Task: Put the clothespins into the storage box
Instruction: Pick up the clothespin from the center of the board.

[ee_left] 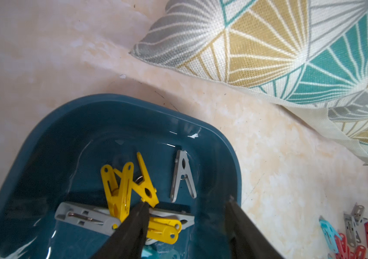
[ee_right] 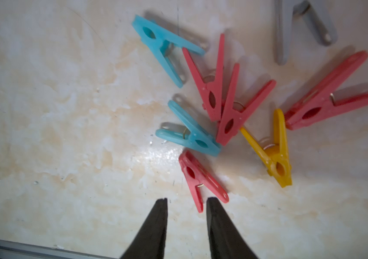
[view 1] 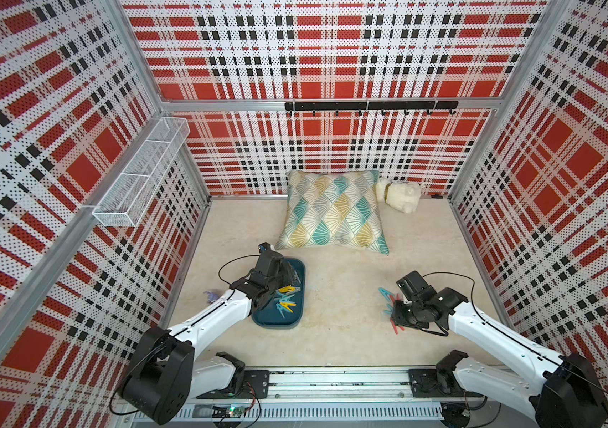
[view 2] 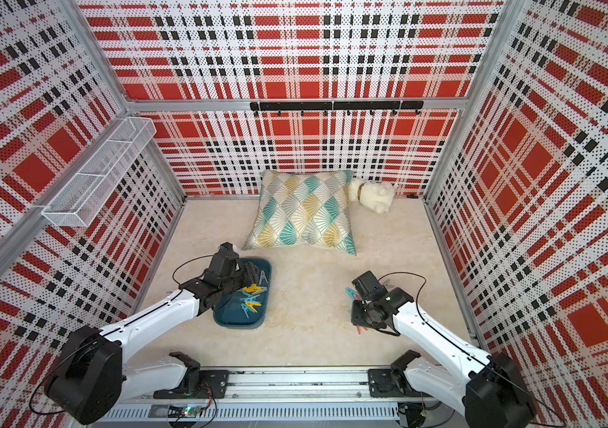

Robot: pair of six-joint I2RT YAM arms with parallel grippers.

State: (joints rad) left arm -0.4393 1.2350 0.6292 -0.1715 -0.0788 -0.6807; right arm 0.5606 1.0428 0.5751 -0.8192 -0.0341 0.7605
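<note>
Left wrist view puts us directly over the storage box (ee_left: pixel 44 125). The left tool (ee_left: pixel 187 200) hangs above its inside with jaws spread wide and nothing between them, one fingertip (ee_left: pixel 138 217) just by a yellow peg. We read this as a drop-off pose, since open jaws over the box let a peg fall among those already there. Several clothespins (ee_left: pixel 122 188) lie in the box. Yellow ones are crossed over grey ones, and one grey peg (ee_left: pixel 182 177) lies flat by itself nearer the box's far wall.

The other pegs (ee_right: pixel 214 94) form a loose cluster on the tabletop (ee_right: pixel 66 112), well apart from the box on its right. The right tool (ee_right: pixel 186 199) hovers at the cluster's edge with jaws parted narrowly and empty. A small red peg (ee_right: pixel 201 179) is closest, its leg tip just beside one finger. We judge the narrow gap suits a thin peg and avoids nudging its neighbours.

The pegs are smooth hard plastic, A-shaped, with a wire spring and an oval hole near the nose. The box is glossy and shallow, with rounded corners and a rolled rim. The tabletop is mottled cream, faintly shiny. A woven cushion (view 1: pixel 332 211) lies beyond the box.
</note>
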